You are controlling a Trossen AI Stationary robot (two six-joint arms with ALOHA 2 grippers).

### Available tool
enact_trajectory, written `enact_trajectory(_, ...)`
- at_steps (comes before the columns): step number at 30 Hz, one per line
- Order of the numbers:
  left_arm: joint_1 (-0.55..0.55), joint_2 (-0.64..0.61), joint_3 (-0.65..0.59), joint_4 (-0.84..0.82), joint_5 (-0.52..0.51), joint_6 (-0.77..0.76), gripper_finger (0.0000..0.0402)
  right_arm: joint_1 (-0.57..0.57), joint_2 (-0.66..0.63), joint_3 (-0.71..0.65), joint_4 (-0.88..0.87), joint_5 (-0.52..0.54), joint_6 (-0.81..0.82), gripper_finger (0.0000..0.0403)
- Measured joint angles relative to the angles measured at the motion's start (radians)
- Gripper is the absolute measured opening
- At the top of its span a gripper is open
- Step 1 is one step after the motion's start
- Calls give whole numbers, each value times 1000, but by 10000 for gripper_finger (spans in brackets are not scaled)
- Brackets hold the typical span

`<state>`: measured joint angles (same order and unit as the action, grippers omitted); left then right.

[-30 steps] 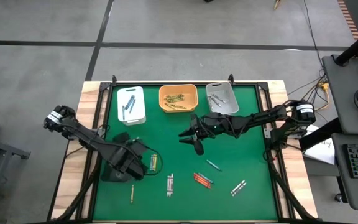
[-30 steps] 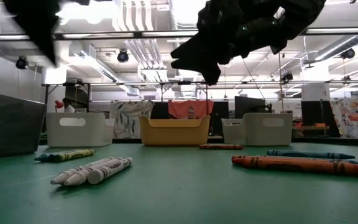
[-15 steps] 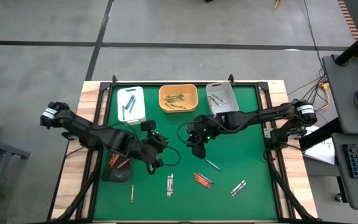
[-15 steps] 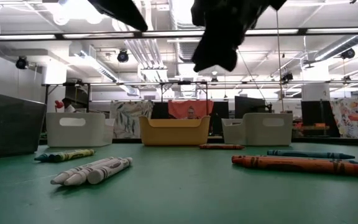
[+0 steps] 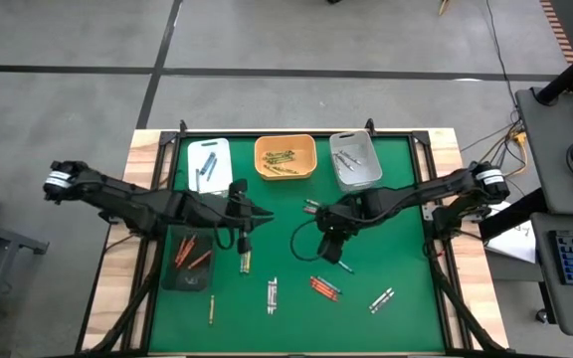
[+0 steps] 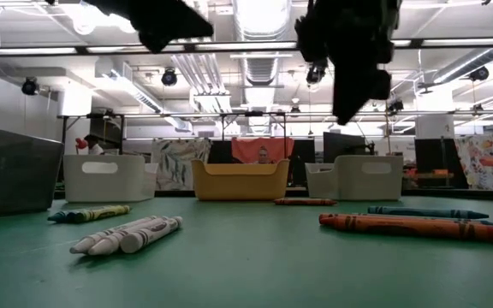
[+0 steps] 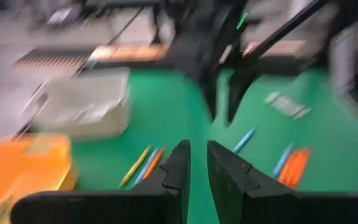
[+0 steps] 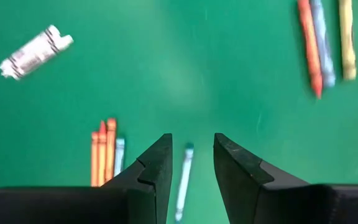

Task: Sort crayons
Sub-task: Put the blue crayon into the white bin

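**Right gripper poised over a lone blue crayon; four trays hold sorted sticks**

The right gripper point(image 8: 188, 163) hangs over the green mat point(image 5: 366, 199) with its fingers parted a moderate way and nothing between them; a single blue crayon point(image 8: 183, 182) lies on the mat directly below the gap. The left gripper point(image 5: 259, 213) is in the air near mid-table, its fingers point(image 7: 178, 167) drawn close with only a slim gap, and they carry nothing.

At the far edge stand three trays in a row: a white tray point(image 5: 210, 168) with a few dark blue-grey sticks, an orange tray point(image 5: 286, 157) with yellow-olive ones, and a grey tray point(image 5: 355, 159) with pale grey ones. A dark tray point(image 5: 189, 262) at the left edge holds about three red-orange crayons.

Loose on the mat: a mixed trio of crayons point(image 5: 246, 262) just beside the dark tray, a single yellow crayon point(image 5: 211, 309) near the front, a white cluster point(image 5: 272, 294), three orange crayons with a blue one point(image 5: 324, 288), and a white pair point(image 5: 382, 299) to the right. A black cable point(image 5: 302, 239) loops beside the right gripper.
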<state>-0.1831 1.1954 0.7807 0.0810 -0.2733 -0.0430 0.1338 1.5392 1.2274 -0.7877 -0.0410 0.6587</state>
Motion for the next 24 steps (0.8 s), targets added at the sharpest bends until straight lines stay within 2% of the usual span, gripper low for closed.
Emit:
enact_trajectory(2, 22, -9, -42, 129, 100, 38, 36, 12, 4, -1, -22, -2, 48, 104)
enact_trajectory(4, 36, -12, -80, 236, 156, 76, 36, 23, 15, -2, -25, -1, 90, 105)
enact_trajectory(11, 66, 9, -134, 478, 160, 140, 36, 63, 88, -2, -38, -8, 156, 102)
enact_trajectory(17, 77, 17, -142, 520, 159, 140, 36, 92, 165, -2, -86, -50, 183, 104)
enact_trajectory(24, 79, 27, -130, 522, 151, 115, 36, 131, 197, -1, -93, -97, 199, 100)
